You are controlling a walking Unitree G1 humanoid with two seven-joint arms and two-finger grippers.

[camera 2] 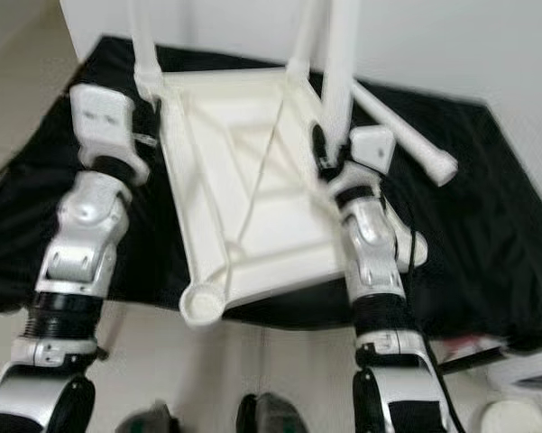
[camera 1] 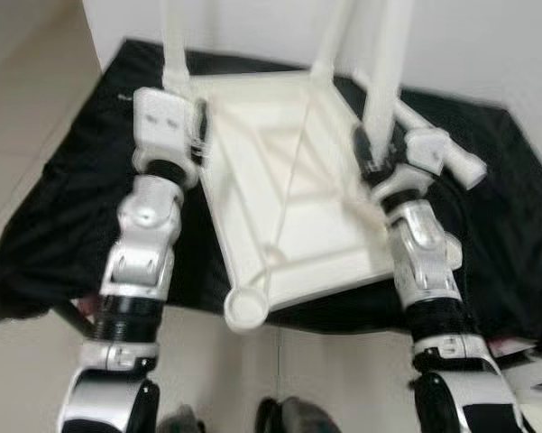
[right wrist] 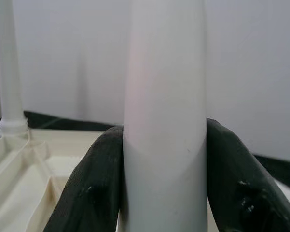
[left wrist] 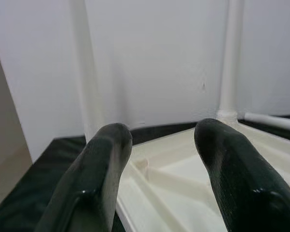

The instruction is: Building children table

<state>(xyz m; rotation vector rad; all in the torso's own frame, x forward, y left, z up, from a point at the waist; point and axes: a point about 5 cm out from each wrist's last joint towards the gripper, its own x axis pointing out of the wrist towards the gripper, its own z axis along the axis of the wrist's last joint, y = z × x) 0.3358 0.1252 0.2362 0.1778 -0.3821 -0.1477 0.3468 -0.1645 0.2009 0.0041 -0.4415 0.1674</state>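
Currently the white tabletop lies upside down on a black cloth in the middle of the head views, ribbed underside up, with legs already standing at its far corners toward the top of the frame. The right gripper is pinching a white leg that is held upright at the tabletop's right edge; in the right wrist view both black fingers press against the leg's sides. The left gripper sits at the tabletop's left edge near the upper left leg, its fingers spread with nothing between them and the tabletop rim beneath. One more loose leg lies on the cloth toward the upper right, just beyond the right wrist. The near corner socket at the lower middle of the frame is still empty. By the look of it, the held leg is still in the air, not yet at its socket. The likely trouble is a leg that goes in tilted: pushing off-axis could jam it or lever the light tabletop so it slides on the cloth, since the left gripper is not clamping it. The smooth round leg could also slip through the fingers under a downward push.
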